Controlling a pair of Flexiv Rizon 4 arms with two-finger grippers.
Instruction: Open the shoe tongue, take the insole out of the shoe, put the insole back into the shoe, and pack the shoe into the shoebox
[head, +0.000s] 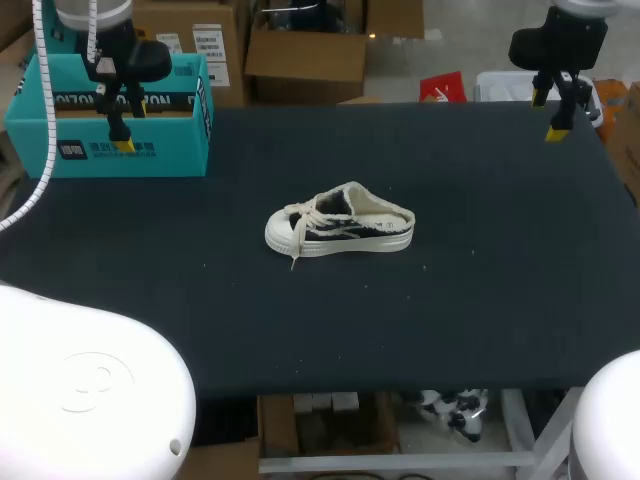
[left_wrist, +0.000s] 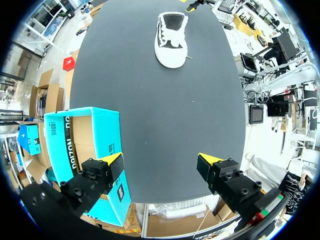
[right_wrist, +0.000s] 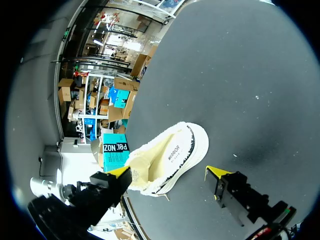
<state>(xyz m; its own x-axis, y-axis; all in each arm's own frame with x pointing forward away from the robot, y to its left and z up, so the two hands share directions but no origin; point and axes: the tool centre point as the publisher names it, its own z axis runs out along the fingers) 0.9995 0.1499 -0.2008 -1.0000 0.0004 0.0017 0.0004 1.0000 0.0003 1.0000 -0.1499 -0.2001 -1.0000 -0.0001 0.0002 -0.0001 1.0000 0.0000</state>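
step: open tongue (head: 330, 208) | shoe (head: 345, 230) mid-counter (head: 480, 300), untouched | left tool (left_wrist: 161, 160), right tool (right_wrist: 167, 172) both spread, empty | steady heel, pinch tongue edge clear of laces (head: 300, 216)

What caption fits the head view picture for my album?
A shoe lies on the table, shoebox at its far left; left gripper and right gripper hang open.

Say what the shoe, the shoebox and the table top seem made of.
Shoe: likely woven cloth upper, fuzzy pale lining, smooth white rubbery sole. Shoebox: cardboard, teal print outside, raw brown inside. Table top: matte black, perhaps felt or mat; no glare.
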